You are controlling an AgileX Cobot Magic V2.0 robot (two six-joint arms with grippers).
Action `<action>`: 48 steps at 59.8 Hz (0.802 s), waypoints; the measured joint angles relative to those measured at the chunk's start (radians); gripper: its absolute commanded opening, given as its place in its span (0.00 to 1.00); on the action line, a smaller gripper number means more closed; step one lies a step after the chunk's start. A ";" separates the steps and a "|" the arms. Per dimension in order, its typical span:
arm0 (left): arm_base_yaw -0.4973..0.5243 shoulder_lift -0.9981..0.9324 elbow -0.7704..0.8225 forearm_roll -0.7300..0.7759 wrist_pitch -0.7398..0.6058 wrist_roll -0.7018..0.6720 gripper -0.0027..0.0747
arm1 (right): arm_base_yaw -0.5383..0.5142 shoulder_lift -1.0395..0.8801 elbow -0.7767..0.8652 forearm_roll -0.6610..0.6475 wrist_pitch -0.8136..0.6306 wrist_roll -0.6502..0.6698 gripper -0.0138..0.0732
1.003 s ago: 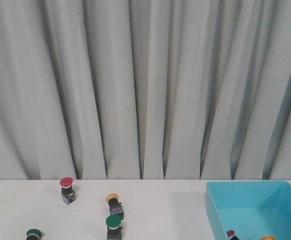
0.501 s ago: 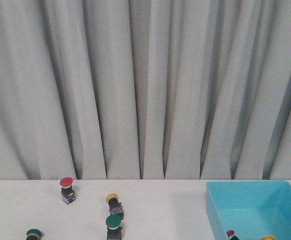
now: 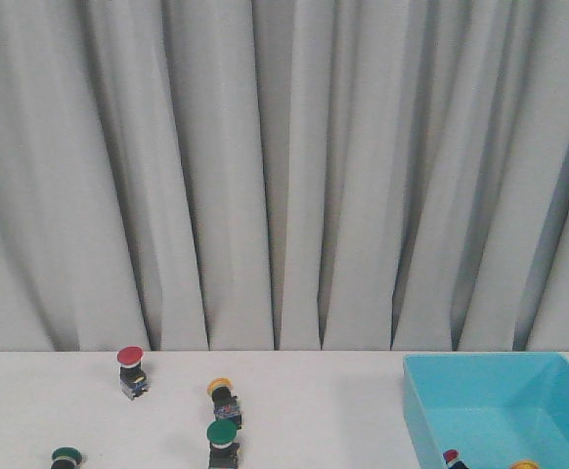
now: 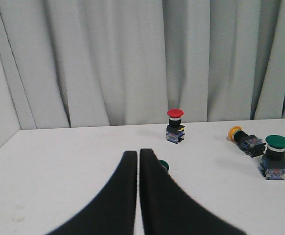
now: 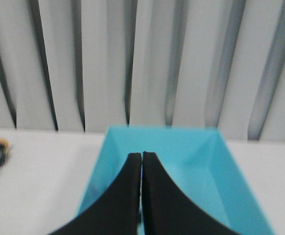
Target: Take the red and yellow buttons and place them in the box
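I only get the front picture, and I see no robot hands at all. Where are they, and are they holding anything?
Observer: The left end effector is shut and empty, above the table.
Operator: And the other one?
Observer: The right end effector is shut too, empty, pointing at the box.
Operator: Is the yellow button standing up?
Observer: No, the yellow button lies on its side beside an upright green button.
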 measured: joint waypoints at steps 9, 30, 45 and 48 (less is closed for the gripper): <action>0.000 0.000 0.000 0.000 0.000 0.000 0.03 | 0.000 -0.157 0.170 -0.001 0.010 0.052 0.15; 0.000 0.000 0.000 0.000 -0.001 0.000 0.03 | 0.000 -0.323 0.185 -0.014 0.201 0.085 0.15; 0.000 0.000 0.000 0.000 -0.001 0.000 0.03 | 0.000 -0.323 0.185 -0.014 0.201 0.081 0.15; 0.000 0.000 0.000 0.000 -0.001 0.000 0.03 | 0.000 -0.323 0.185 -0.014 0.201 0.081 0.15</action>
